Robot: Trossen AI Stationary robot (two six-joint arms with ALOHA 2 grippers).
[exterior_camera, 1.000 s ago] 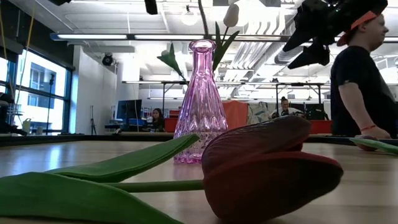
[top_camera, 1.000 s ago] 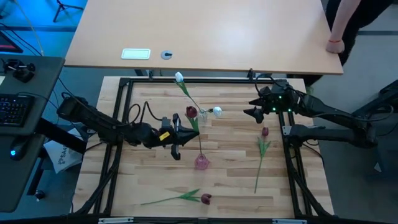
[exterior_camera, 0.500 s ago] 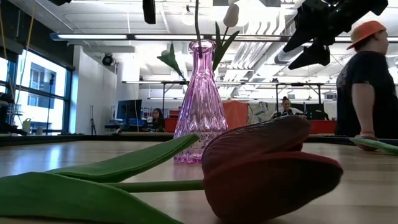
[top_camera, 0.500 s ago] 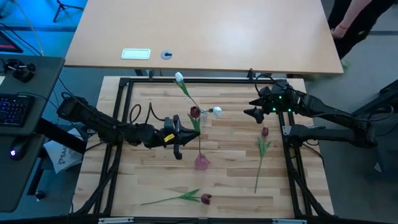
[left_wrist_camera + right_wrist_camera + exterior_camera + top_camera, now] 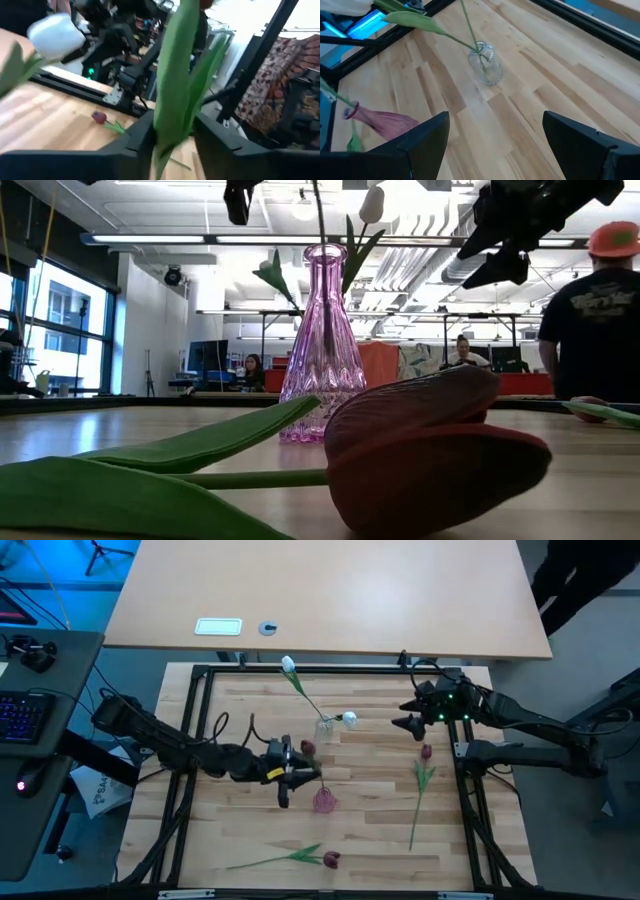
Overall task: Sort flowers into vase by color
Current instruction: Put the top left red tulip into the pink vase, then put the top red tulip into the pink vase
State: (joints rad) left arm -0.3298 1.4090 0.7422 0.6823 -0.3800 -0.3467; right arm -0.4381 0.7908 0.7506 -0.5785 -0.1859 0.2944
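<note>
Wooden slatted surface point(image 5: 370, 830), framed by dark rails, seen from above. Left arm reaches across from the left side, its left claw point(image 5: 296, 773) above and just beside the pink vase point(image 5: 324, 801), opening around the green stem and leaves of a dark red tulip point(image 5: 307, 748); the left wrist view shows both dark fingers point(image 5: 135, 142) with the leaves between them. Right arm waits at the far right edge, right claw point(image 5: 410, 724) raised above the surface with its fingers spread wide and holding nothing. Pink vase: ribbed glass, narrow neck, upright near the middle of the surface; in the low view a thin stem runs down through its mouth. Clear vase point(image 5: 325, 726): small, upright, farther back, holding two white tulips, one point(image 5: 288, 664) leaning toward the far rail, the other point(image 5: 349, 720) just beside the vase. Second dark red tulip point(image 5: 426, 752) lies flat on the right side, stem pointing toward the near edge. Third dark red tulip point(image 5: 330, 859) lies flat by the near edge, stem and leaves trailing left
</note>
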